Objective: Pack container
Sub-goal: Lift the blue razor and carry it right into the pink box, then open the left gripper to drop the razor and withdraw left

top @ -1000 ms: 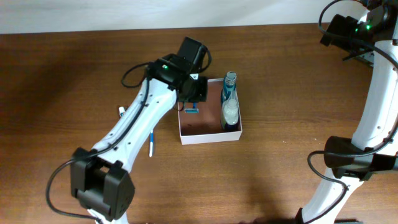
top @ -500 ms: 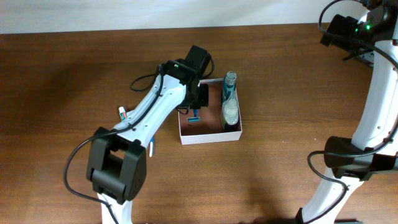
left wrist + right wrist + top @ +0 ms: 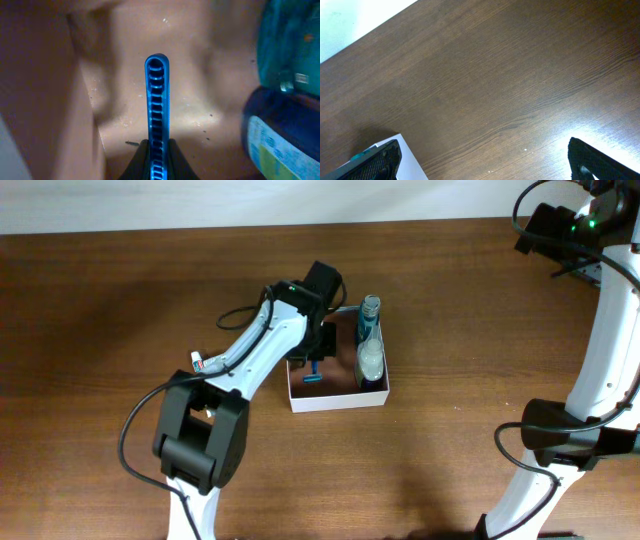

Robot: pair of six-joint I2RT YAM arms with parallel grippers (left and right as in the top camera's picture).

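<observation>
The left gripper (image 3: 156, 159) is pinched almost fully closed on the ribbed handle of a blue razor (image 3: 156, 100). It holds the razor low over the floor of the container (image 3: 335, 401) directly beneath it, probably to lay it in the free strip beside the two bottles (image 3: 370, 358) just to its right. The right gripper (image 3: 485, 167) hangs spread wide and empty, well apart from the container.

Overhead even, sharp; container (image 3: 200, 117) interior blurred, glary; table (image 3: 600, 122) glare.
</observation>
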